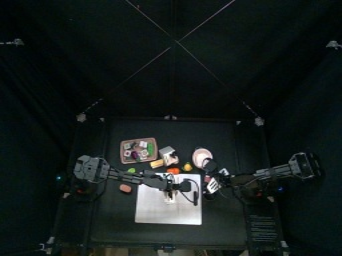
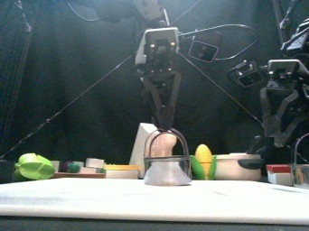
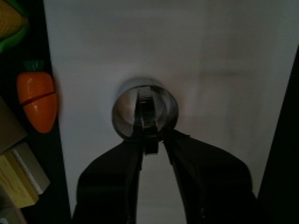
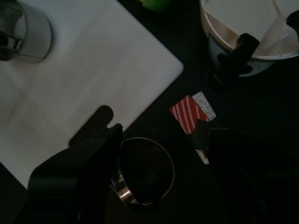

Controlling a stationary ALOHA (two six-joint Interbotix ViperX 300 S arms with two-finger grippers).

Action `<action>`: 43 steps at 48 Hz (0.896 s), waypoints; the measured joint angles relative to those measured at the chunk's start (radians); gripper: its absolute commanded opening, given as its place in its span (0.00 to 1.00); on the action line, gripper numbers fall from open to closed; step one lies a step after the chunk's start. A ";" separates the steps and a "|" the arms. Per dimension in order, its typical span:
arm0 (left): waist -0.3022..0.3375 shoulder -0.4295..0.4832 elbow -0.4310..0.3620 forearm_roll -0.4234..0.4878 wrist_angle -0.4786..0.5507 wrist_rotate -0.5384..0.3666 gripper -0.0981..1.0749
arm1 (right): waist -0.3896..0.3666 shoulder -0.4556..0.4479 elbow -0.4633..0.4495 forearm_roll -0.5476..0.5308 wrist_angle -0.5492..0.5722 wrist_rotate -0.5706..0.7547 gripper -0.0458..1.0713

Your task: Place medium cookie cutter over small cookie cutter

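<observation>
Cookie cutter (image 2: 168,169) stands on the white mat (image 2: 72,198), mid-table, directly beneath the left gripper (image 2: 161,126). Behind it — corn (image 2: 203,162) and bowl (image 2: 240,166) to its right, green toy vegetable (image 2: 36,166) far left.

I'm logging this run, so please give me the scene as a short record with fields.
surface: white mat on the black table
on the mat: metal cookie cutter, upright, near the mat's middle
nested cutter inside: cannot tell
left gripper: pointing down, directly over the cutter's top
right gripper: raised at the right side, away from the mat
below the right gripper: metal ring on the bare table, off the mat
beside the mat: toy carrot
behind the cutter: toy corn
</observation>
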 measured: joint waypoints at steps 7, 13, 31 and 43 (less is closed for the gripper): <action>0.002 0.003 -0.002 0.000 -0.008 0.002 0.88 | 0.000 0.008 -0.002 0.000 0.000 -0.002 0.91; 0.002 0.003 0.000 0.003 -0.012 0.000 0.93 | 0.000 0.012 -0.002 0.000 -0.005 0.000 0.91; 0.005 -0.100 0.064 0.049 -0.115 -0.011 0.93 | 0.003 0.014 -0.002 0.002 -0.008 0.000 0.91; -0.025 -0.216 0.199 0.035 -0.267 -0.040 0.93 | 0.018 0.014 -0.002 0.006 -0.008 0.000 0.91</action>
